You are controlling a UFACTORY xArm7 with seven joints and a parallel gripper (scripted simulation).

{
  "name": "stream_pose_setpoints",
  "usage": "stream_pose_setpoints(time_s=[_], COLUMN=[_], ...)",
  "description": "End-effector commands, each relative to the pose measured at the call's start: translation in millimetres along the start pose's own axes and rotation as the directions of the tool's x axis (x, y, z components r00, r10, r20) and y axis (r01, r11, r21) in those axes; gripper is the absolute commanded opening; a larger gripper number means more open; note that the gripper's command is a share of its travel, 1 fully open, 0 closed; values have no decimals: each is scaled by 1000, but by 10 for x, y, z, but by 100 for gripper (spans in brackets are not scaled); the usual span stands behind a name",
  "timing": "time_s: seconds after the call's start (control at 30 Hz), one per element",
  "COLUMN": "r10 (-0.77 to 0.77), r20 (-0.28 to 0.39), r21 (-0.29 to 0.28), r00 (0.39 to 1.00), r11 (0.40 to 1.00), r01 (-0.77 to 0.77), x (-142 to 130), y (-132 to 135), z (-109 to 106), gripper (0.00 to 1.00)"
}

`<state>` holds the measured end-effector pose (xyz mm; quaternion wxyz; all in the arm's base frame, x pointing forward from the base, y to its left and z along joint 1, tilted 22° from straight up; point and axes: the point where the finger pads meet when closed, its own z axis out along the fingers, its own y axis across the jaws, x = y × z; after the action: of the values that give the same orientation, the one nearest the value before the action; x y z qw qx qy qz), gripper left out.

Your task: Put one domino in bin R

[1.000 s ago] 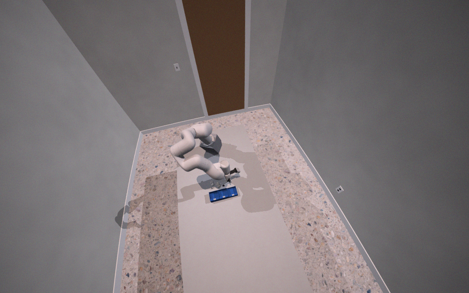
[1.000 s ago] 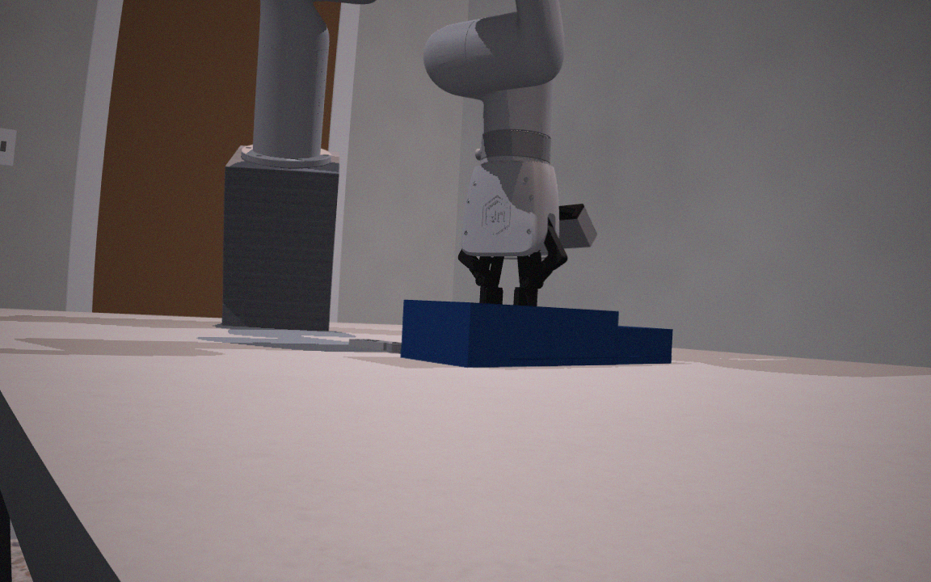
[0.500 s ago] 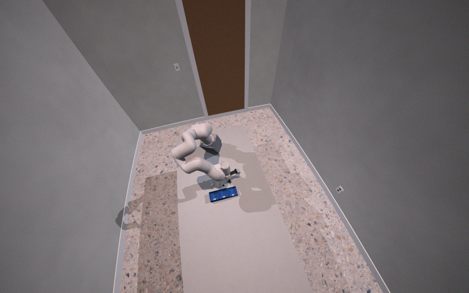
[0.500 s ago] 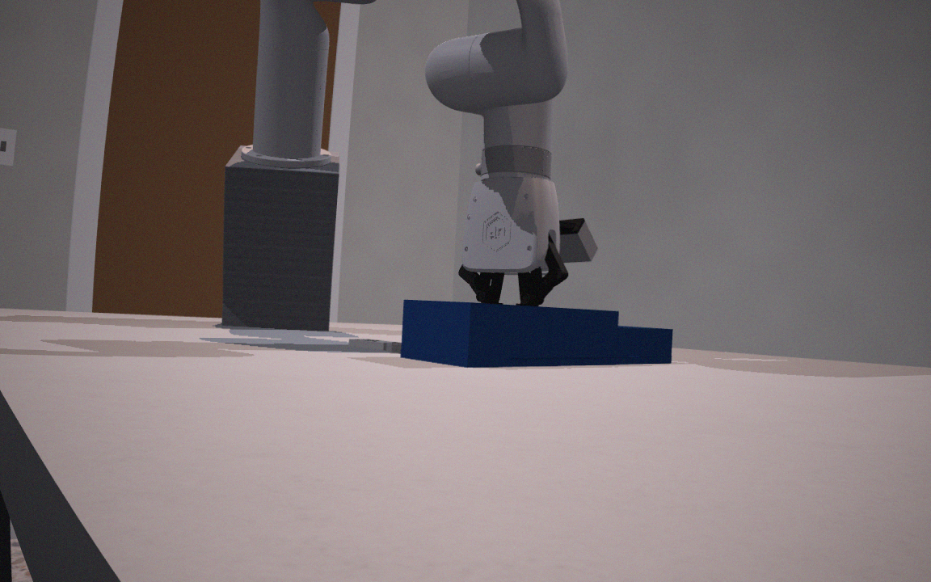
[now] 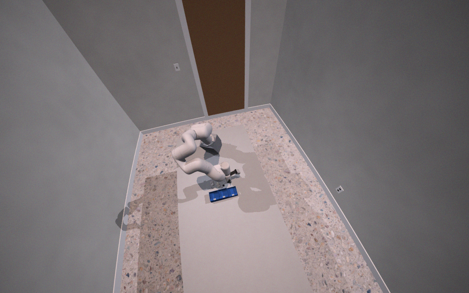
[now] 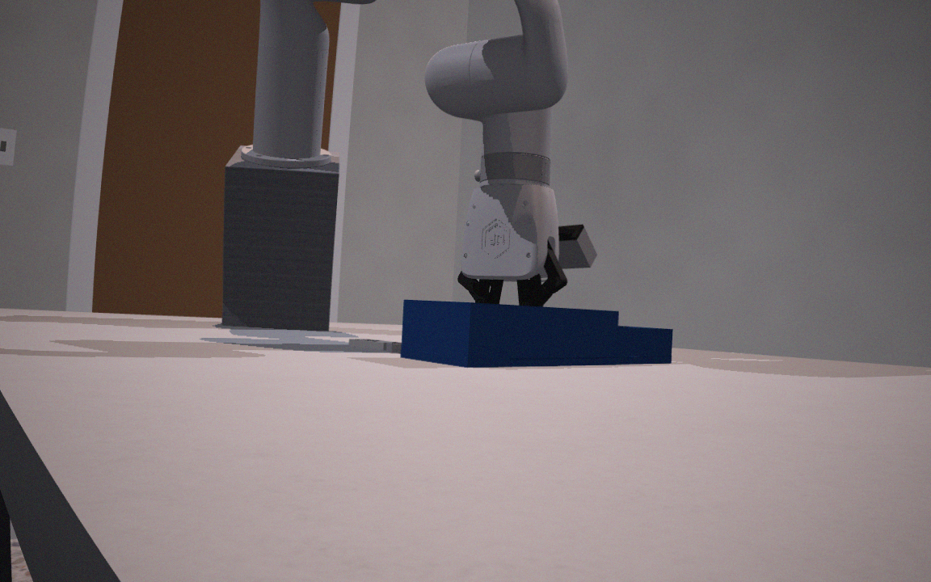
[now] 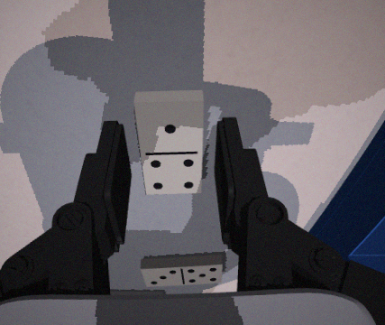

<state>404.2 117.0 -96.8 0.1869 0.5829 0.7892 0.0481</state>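
I have the end effector (image 7: 169,153) partly open, holding nothing, fingers either side of a domino (image 7: 169,153) lying on the worktop (image 6: 454,463) behind the blue bin (image 6: 527,336), toward its far edge. Next I should close, then lift.

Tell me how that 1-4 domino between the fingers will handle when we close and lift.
The domino looks like a stiff flat block, so it probably won't flex. It lies flat, so it shouldn't roll or tip. Its smooth sides might slip; the gripper straddles it, fingers apart.
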Motion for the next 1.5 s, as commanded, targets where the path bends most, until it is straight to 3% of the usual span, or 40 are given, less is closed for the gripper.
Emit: stream_pose_setpoints(time_s=[0.0,0.03,1.07,1.47], r10=[-1,-1,-1,-1], r20=[-1,-1,-1,-1], r21=[-2,-2,-2,-2], r00=[1000,1000,1000,1000], r11=[1000,1000,1000,1000], r01=[1,1,1,1], x=[5,5,6,5], y=[8,8,9,8], z=[-6,-6,-6,-338], gripper=[41,0,0,0])
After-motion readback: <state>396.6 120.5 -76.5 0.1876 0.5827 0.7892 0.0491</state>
